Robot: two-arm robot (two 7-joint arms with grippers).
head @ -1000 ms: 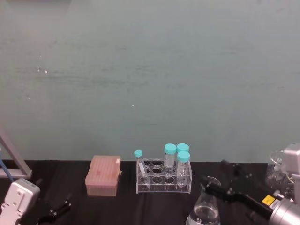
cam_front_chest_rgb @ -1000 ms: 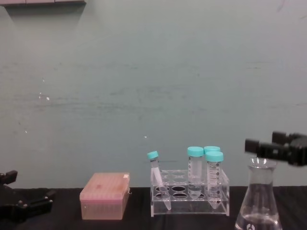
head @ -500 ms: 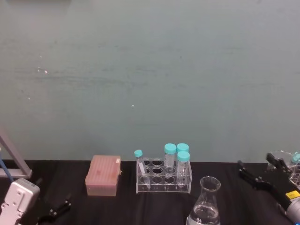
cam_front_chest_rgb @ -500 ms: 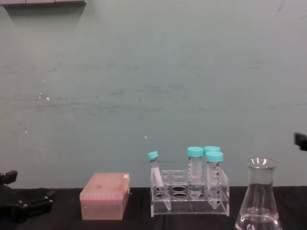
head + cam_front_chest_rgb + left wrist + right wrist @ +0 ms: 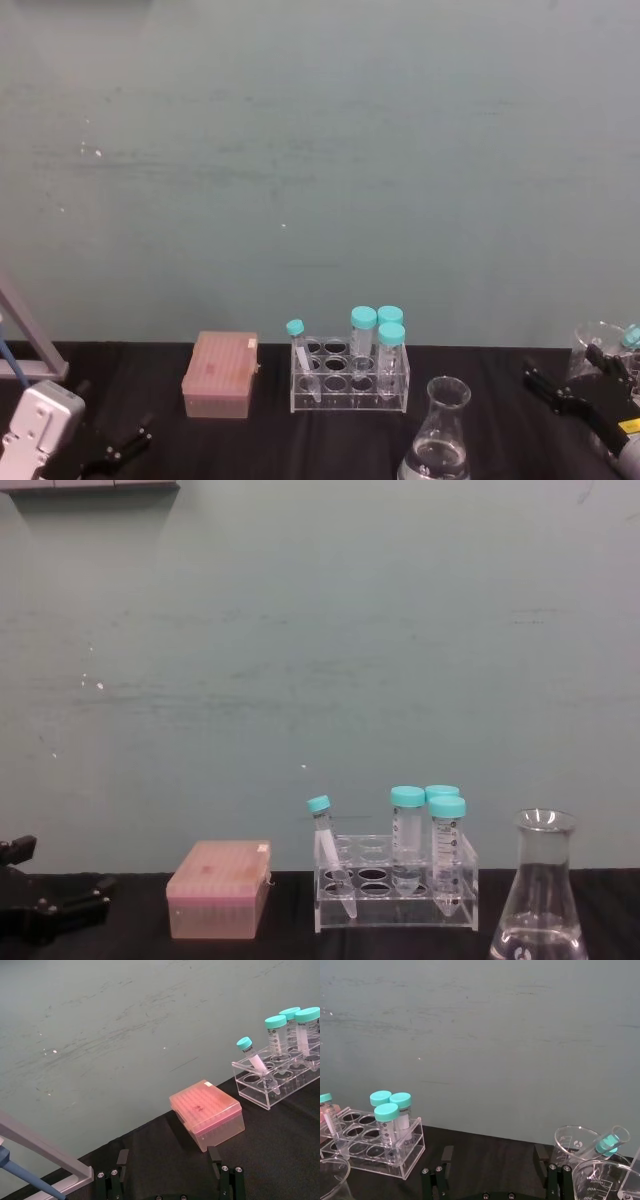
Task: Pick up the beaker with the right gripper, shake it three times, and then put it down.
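The beaker (image 5: 441,440), a clear conical flask with a little liquid, stands upright on the black table in front of the tube rack; the chest view shows the beaker (image 5: 540,905) at the lower right. My right gripper (image 5: 563,370) is low at the right edge, open, well to the right of the flask and not touching it. In its wrist view the right gripper (image 5: 496,1172) holds nothing, and the flask's rim (image 5: 331,1177) sits far off at one side. My left gripper (image 5: 118,448) rests open at the lower left.
A clear rack (image 5: 350,378) with several teal-capped tubes stands mid-table, a pink tip box (image 5: 220,375) to its left. Glass beakers (image 5: 576,1145), one holding a tube, stand close to the right gripper. A metal stand (image 5: 45,1150) is at the far left.
The right gripper, which was around the flask's neck a second ago, has let go and drawn back to the right. The flask stays standing in place.
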